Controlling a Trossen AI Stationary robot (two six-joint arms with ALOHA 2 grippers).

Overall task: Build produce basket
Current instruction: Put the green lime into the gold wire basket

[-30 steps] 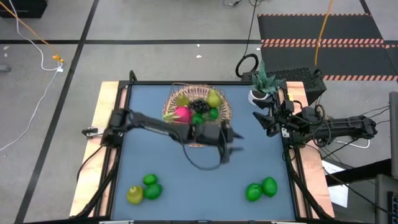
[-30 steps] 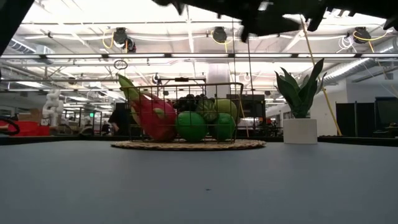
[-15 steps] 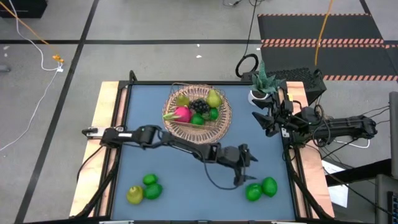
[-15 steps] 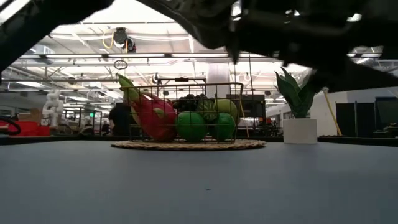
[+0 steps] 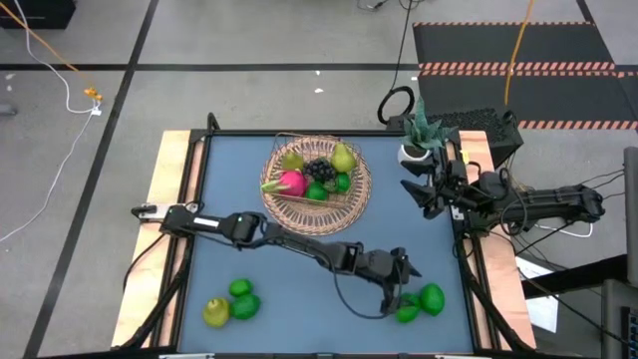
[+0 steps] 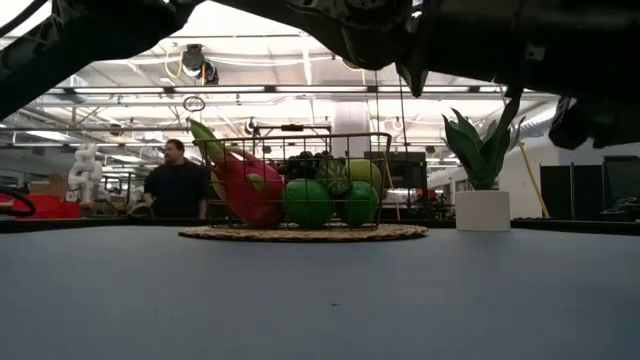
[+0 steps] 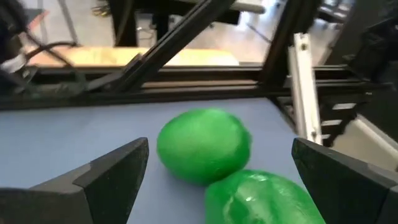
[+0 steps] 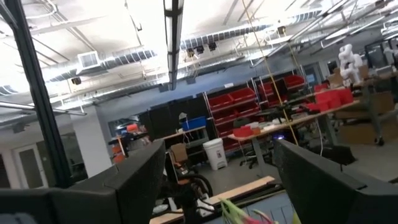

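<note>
The tan wicker basket (image 5: 317,181) stands at the table's far middle and holds a pink dragon fruit (image 5: 290,182), a grape bunch (image 5: 319,170), pears and green fruits; it also shows in the low view (image 6: 302,232). My left gripper (image 5: 397,299) is open, low over the near right, above two green fruits (image 5: 408,309) (image 5: 431,297). In the left wrist view the fruits (image 7: 204,153) (image 7: 264,198) lie between and ahead of the open fingers, apart from them. My right gripper (image 5: 417,189) is open, held up at the right edge.
Two green fruits (image 5: 242,297) and a yellow-green pear (image 5: 216,313) lie at the near left. A white pot with a green plant (image 5: 419,140) stands at the far right corner. The black table frame (image 7: 186,87) runs close beyond the two fruits. A person (image 6: 176,190) stands beyond the table.
My left gripper has swung from beside the basket toward the table's near right and down, to just above the two green fruits, still open. The fruits have not moved. A person has come into the low view behind the basket.
</note>
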